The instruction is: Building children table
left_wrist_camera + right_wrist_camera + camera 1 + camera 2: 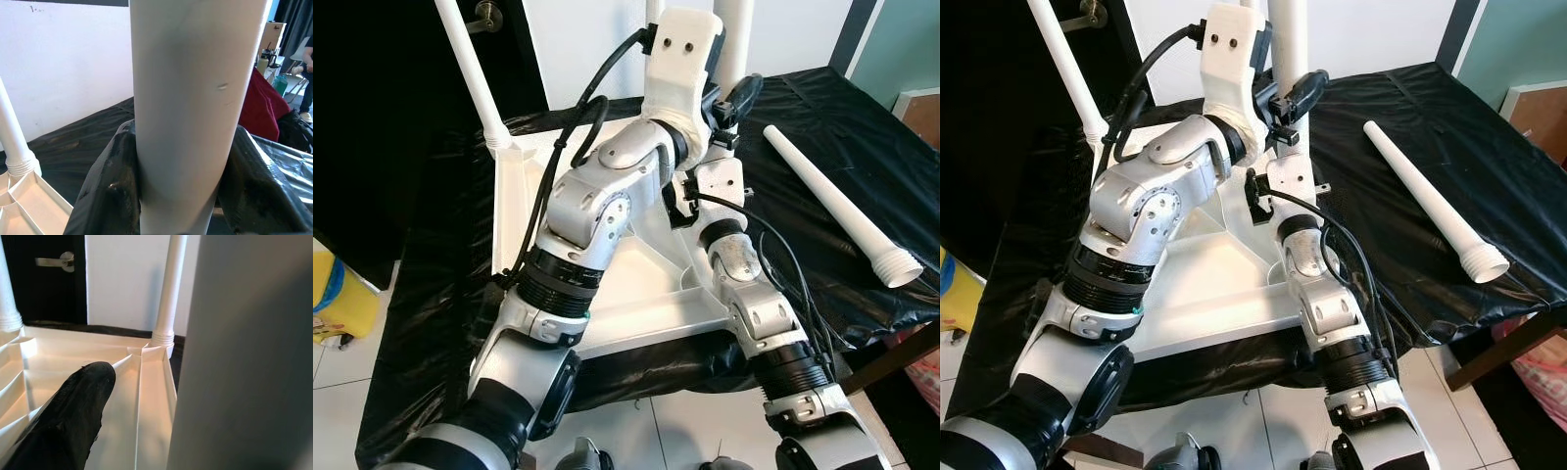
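The white table top (646, 311) lies upside down on a table under black sheeting (431, 294). Three white legs stand screwed into its corners: one far left (470, 69), one at the back (166, 298), and one near right (1291, 39). My left gripper (1295, 98) is shut on that near right leg (195, 73), with a black finger (105, 186) on each side. My right gripper (1278, 171) is low by the same leg, open. One black finger (73, 416) stands apart from the leg (244, 357). A fourth leg (832, 201) lies loose on the sheeting to the right.
A dark door with a handle (487, 15) stands behind on the left, next to a white wall. A yellow object (337, 299) sits on the tiled floor at left. A red cloth (264, 103) and a person (308, 49) are far off behind the table.
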`<state>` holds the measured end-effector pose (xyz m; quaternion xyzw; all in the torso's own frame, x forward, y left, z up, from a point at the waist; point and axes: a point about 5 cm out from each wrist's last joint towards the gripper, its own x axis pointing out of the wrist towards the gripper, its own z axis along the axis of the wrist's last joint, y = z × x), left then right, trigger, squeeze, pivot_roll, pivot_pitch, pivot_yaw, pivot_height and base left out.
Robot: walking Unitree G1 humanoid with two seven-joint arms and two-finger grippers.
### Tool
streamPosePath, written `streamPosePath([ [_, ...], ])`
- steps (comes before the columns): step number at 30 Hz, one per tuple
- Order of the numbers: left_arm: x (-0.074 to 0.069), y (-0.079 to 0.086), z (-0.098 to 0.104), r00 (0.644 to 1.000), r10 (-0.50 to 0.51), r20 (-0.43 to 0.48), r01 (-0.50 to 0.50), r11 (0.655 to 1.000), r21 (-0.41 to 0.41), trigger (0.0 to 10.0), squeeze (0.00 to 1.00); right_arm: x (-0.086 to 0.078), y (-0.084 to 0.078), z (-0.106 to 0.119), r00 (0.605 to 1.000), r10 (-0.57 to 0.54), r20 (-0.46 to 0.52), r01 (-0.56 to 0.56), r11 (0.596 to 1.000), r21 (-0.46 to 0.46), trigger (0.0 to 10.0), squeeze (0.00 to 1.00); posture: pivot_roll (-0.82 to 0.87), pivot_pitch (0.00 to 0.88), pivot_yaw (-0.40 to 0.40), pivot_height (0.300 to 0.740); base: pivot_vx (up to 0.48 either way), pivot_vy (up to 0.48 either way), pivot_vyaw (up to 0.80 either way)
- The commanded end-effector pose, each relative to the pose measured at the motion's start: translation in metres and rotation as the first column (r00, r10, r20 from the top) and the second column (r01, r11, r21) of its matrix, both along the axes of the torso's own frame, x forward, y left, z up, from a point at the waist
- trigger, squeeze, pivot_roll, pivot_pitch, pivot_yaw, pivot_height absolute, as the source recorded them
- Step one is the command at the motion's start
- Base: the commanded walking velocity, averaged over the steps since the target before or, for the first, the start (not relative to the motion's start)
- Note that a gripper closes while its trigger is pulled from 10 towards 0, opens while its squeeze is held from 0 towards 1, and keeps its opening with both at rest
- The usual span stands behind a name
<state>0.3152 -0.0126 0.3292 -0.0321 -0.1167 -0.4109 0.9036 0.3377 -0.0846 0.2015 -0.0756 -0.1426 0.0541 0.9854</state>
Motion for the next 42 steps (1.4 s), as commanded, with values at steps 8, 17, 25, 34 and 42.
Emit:
streamPosePath([
  [8, -0.001, -0.003, 0.008, 0.998, 0.058, 0.027, -0.058, 0.998, -0.003, 10.0, 0.0, 0.003, -0.001, -0.005, 0.999, -0.024, -0.024, 0.024, 1.0, 0.007, 0.0, 0.0, -0.06, 0.078, 0.086, 0.74, 0.0, 0.0, 0.0],
  [17, -0.001, -0.004, 0.008, 0.997, 0.064, 0.034, -0.064, 0.998, -0.002, 10.0, 0.0, 0.003, -0.001, -0.006, 0.999, -0.024, -0.024, 0.024, 1.0, 0.016, 0.0, 0.0, -0.06, 0.077, 0.083, 0.74, 0.0, 0.0, 0.0],
  [25, -0.004, -0.004, 0.007, 0.997, 0.022, 0.075, -0.021, 1.0, -0.017, 10.0, 0.0, 0.004, -0.002, -0.005, 0.999, -0.031, -0.039, 0.032, 0.999, 0.043, 10.0, 0.0, -0.06, 0.076, 0.083, 0.74, 0.0, 0.0, 0.0],
  [34, -0.008, -0.003, 0.007, 0.995, -0.006, 0.098, 0.011, 0.999, -0.045, 10.0, 1.0, 0.005, -0.004, -0.004, 0.998, -0.04, -0.048, 0.043, 0.997, 0.071, 10.0, 0.0, -0.06, 0.076, 0.076, 0.74, 0.0, 0.0, 0.0],
  [42, -0.012, 0.004, 0.009, 0.981, 0.039, 0.19, -0.028, 0.998, -0.058, 10.0, 0.0, 0.007, -0.012, -0.005, 0.996, -0.071, -0.057, 0.076, 0.992, 0.097, 10.0, 0.0, -0.06, 0.074, 0.075, 0.74, 0.0, 0.0, 0.0],
])
